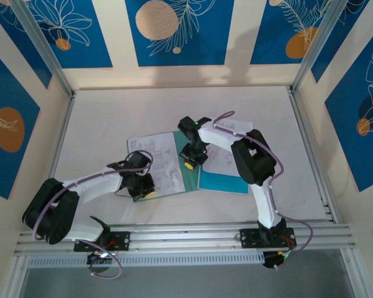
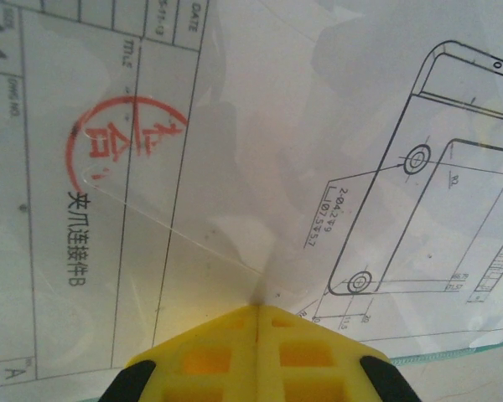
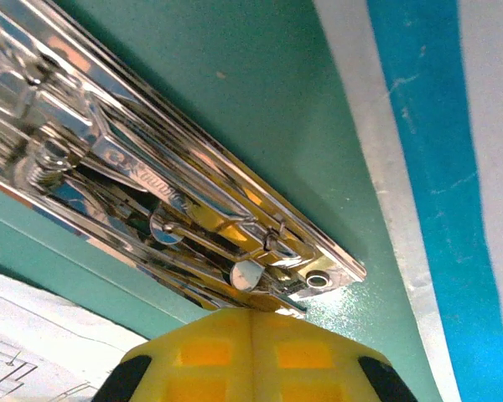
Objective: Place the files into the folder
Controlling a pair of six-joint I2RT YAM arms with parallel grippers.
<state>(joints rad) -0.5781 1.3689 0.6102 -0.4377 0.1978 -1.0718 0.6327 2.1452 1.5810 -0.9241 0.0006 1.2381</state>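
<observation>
Left gripper (image 2: 258, 322): yellow pads pressed together along 1 seam, nothing seen between them. Tip sits on or just over a white printed sheet (image 2: 318, 126); cannot tell if it touches. Line drawing of a plate with 2 holes runs toward 3 o'clock of the tip. Red round stamp (image 2: 126, 134) toward 10 o'clock, black characters under it. Corner of a clear film (image 2: 151, 213) lies over the print.

Top view: left gripper (image 1: 147, 191) at the 6 o'clock edge of the left-hand files (image 1: 158, 158), which lie flat on the open folder's left side.

Right gripper (image 3: 251, 327): pads also closed, seam shut, empty. Tip right at the near end of the metal clip (image 3: 176, 193); contact not clear. Clip runs from the tip toward 10 o'clock across the green folder (image 3: 260, 67). White printed sheet (image 3: 25, 335) at 8 o'clock of the tip. Bright blue strip (image 3: 419, 167) with pale bands on both sides at 2 o'clock.

Top view: right gripper (image 1: 191, 164) over the folder's green spine (image 1: 189, 180), between the left sheets and another white sheet (image 1: 227, 162) at 3 o'clock. Folder lies open and flat mid-worktop (image 1: 112, 112), the worktop white.
</observation>
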